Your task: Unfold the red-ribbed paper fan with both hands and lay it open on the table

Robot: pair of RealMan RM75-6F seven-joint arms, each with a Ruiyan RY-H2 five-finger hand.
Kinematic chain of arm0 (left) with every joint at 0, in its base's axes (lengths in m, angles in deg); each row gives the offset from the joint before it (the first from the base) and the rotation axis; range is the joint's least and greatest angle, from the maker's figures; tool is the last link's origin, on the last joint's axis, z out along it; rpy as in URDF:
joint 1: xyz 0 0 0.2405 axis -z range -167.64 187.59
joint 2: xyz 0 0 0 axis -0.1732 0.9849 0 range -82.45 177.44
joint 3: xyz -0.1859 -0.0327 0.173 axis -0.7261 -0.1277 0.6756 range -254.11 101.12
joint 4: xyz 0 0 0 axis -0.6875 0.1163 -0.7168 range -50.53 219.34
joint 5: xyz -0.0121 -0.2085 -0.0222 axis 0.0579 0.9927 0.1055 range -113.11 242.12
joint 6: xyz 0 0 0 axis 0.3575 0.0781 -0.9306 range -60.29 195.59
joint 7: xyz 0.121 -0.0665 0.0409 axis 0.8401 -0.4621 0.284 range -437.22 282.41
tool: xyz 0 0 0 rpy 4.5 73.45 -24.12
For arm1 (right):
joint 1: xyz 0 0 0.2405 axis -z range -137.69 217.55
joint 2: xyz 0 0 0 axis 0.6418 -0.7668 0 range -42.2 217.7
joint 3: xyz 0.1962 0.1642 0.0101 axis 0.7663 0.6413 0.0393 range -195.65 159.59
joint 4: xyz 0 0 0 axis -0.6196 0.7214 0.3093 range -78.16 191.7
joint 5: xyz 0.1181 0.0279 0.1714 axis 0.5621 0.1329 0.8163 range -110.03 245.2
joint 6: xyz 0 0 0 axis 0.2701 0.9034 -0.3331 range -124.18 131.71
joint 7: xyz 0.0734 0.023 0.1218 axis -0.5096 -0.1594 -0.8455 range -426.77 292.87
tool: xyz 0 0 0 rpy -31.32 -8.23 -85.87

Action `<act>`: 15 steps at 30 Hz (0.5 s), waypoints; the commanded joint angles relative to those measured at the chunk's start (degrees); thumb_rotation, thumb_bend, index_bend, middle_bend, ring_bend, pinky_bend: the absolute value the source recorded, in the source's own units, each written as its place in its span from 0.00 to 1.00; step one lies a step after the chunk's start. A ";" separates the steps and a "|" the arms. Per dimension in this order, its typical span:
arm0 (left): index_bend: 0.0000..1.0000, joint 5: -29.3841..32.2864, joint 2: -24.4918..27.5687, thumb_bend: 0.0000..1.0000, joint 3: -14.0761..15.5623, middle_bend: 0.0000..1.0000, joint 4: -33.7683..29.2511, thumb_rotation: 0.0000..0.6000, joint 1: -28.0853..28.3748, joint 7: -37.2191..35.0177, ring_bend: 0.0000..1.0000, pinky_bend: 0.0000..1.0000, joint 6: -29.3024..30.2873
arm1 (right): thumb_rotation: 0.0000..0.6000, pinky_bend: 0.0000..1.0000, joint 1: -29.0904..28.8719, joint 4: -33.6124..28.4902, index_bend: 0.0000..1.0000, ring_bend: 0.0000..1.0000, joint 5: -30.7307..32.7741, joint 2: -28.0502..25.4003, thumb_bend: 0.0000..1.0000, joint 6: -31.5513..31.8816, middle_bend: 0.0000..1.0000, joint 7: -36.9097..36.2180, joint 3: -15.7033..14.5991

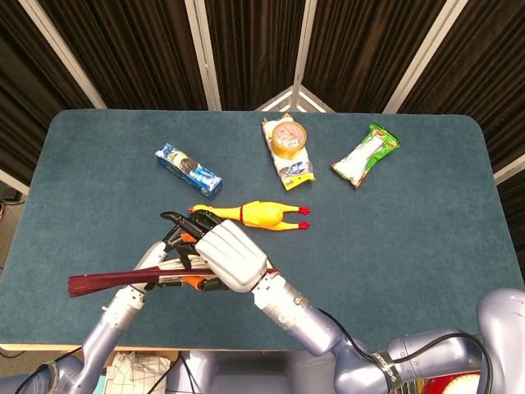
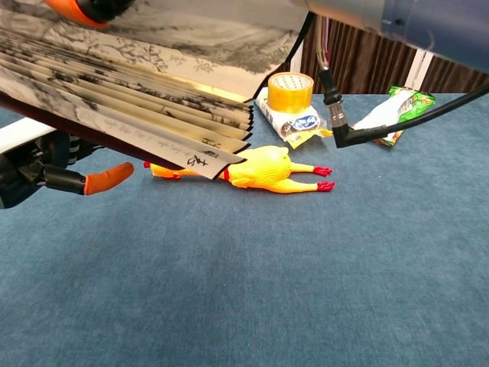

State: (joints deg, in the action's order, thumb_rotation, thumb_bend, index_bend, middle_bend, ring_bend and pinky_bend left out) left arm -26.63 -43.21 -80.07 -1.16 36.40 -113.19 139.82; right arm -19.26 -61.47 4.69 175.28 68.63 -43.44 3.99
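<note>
- While both hands meet low on the blue table (image 1: 426, 246) in the head view, the silver right hand (image 1: 232, 256) lies over the red-ribbed paper fan (image 1: 107, 283), its fingers curled onto it; the left hand (image 1: 168, 250) grips it from beneath
- Beyond them lie a yellow rubber chicken (image 1: 258, 215), a blue biscuit packet (image 1: 189, 170), a yellow tape roll (image 1: 289, 138) and a green snack bag (image 1: 366, 155)
- Seen from the chest, the fan (image 2: 145, 99) hangs part-spread above the table (image 2: 306, 290), pleats fanning upper left, an orange-tipped finger (image 2: 107, 178) beneath; neither grip shows plainly
</note>
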 commanded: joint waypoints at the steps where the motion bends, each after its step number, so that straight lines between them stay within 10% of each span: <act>1: 0.40 -0.17 -0.22 0.52 -0.29 0.09 -0.45 1.00 0.22 0.17 0.00 0.08 0.46 | 1.00 0.21 -0.05 -0.10 0.75 0.28 0.01 -0.07 0.46 0.00 0.15 0.12 -0.05; 15: 0.63 2.31 -0.21 0.58 -1.59 0.22 -1.58 1.00 0.14 3.42 0.00 0.15 1.14 | 1.00 0.21 0.43 -0.89 0.75 0.28 0.14 -1.10 0.46 0.31 0.15 -0.62 -0.03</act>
State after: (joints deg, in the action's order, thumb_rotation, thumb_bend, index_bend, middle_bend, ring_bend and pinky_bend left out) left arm -24.46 -43.39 -81.60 -2.79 36.62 -109.98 140.84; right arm -18.86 -62.35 4.83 174.20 68.92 -44.04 3.95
